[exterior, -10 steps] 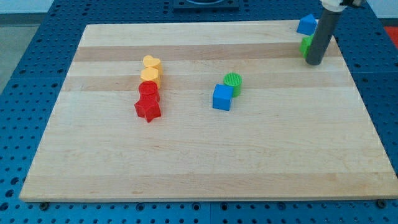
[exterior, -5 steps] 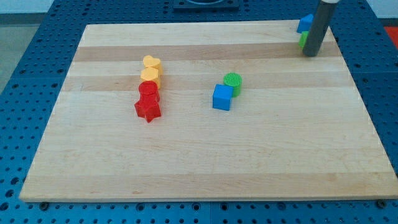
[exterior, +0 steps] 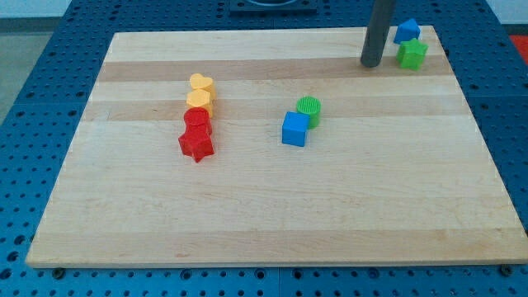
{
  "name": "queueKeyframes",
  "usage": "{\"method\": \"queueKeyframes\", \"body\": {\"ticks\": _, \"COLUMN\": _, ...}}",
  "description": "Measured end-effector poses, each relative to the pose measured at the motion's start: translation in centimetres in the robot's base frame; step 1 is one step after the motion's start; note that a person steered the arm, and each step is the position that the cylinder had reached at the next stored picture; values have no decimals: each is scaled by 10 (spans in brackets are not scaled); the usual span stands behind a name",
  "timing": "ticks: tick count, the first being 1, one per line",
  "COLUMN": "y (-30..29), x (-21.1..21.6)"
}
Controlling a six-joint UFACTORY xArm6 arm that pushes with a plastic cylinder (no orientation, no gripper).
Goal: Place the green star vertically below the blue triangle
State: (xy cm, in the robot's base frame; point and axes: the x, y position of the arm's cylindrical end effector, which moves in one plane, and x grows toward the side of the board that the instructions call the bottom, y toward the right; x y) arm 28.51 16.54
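Observation:
The green star [exterior: 412,54] lies near the board's top right corner, directly below the blue triangle [exterior: 406,31] and touching or almost touching it. My tip [exterior: 370,64] rests on the board to the left of the green star, a short gap apart from it. The dark rod rises straight up out of the view's top.
A blue cube [exterior: 294,129] and a green cylinder [exterior: 308,109] sit together at the middle. At the left, two yellow blocks [exterior: 200,91] stand above a red cylinder [exterior: 196,120] and a red star [exterior: 196,144] in one column. The wooden board [exterior: 264,206] lies on a blue perforated table.
My tip moved left, from the right of the green star, hiding it, to its left side. The star now shows whole, in about the same place.

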Motion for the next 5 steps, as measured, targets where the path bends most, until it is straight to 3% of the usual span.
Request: {"method": "queueKeyframes", "body": {"ticks": 5, "y": 38, "x": 0}}
